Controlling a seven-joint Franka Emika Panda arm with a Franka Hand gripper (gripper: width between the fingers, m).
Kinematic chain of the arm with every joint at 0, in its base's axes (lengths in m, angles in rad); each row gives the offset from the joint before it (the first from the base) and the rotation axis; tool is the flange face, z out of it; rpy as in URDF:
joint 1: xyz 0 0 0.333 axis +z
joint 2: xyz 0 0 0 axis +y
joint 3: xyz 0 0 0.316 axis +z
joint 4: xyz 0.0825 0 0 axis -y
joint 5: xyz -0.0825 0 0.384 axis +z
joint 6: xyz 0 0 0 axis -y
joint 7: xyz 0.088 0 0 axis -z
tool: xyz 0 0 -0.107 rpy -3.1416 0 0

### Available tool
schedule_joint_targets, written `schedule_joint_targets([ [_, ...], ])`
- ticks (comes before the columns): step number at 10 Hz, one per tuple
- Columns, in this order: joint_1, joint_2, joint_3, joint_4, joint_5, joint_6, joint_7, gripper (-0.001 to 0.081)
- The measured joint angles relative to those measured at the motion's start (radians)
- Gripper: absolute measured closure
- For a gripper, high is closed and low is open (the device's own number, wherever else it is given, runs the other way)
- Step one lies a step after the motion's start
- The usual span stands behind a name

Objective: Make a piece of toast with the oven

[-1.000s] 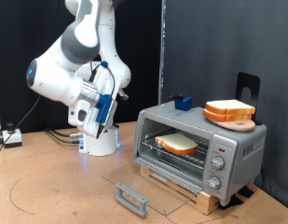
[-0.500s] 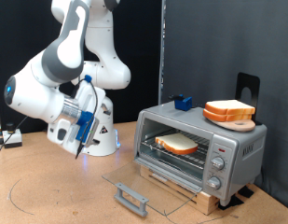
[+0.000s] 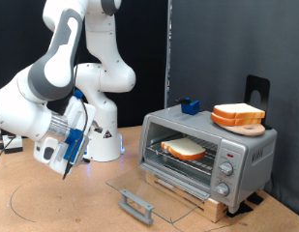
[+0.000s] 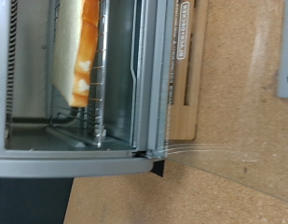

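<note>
Backed off toward 8 o'clock, the hand [image 3: 62, 162], grip open, should approach the open door [image 3: 154, 188] squarely; toast [image 3: 184, 148] sits racked in the oven [image 3: 241, 155].

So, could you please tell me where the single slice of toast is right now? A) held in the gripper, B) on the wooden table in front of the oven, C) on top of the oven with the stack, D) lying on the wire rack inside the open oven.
D: the piece of toast lies on the wire rack inside the oven, whose glass door is folded down open; the gripper is well off to the exterior view's left.
</note>
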Motion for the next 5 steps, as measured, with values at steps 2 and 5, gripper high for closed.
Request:
schedule_joint_targets([
  [2, -0.012, 0.043, -0.001, 0.019, 0.005, -0.041, -0.018, 0.0002],
  [5, -0.018, 0.169, -0.006, 0.088, 0.011, -0.028, 0.058, 0.0002],
])
